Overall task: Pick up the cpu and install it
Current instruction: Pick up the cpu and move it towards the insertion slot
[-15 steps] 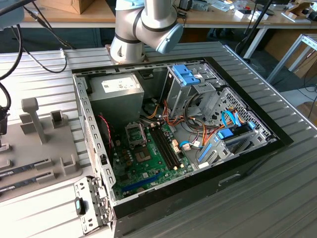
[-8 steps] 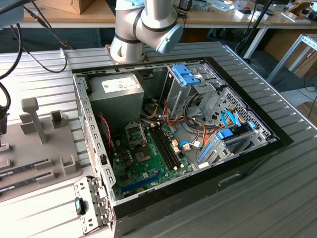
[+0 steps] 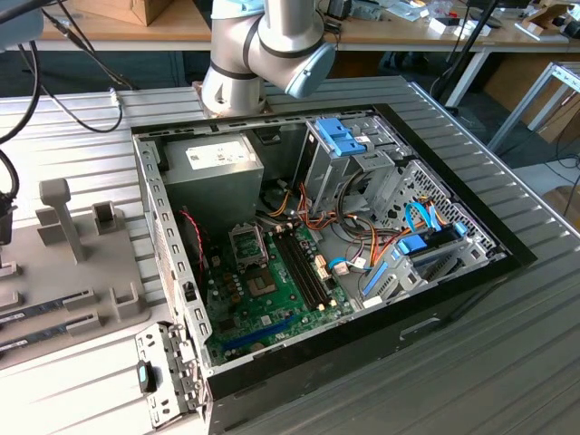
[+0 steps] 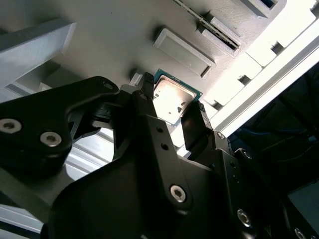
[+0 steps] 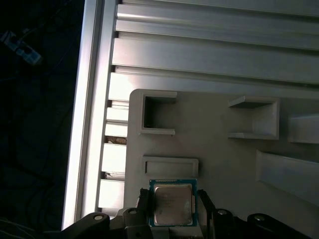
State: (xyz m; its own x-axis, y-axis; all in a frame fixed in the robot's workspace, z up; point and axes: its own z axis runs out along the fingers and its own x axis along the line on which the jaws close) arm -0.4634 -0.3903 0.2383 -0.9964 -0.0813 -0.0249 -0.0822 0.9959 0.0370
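A black gripper [image 4: 173, 94] with visible screws takes up the lower half of the second wrist view. Between its fingertips is the cpu [image 4: 175, 99], a small square chip with a green edge and a shiny metal top that catches the light. It is held above a pale grey holder plate [image 4: 114, 35]. Near the chip is a raised rectangular pad [image 4: 183, 46]. Beside the plate runs a bright ribbed metal tabletop [image 4: 264, 79].

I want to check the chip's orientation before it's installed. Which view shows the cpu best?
The first wrist view: the cpu faces the camera nearly square-on, its silvery top and green edge both showing. In the second wrist view the cpu appears at a slant, washed by glare and partly covered by the gripper.
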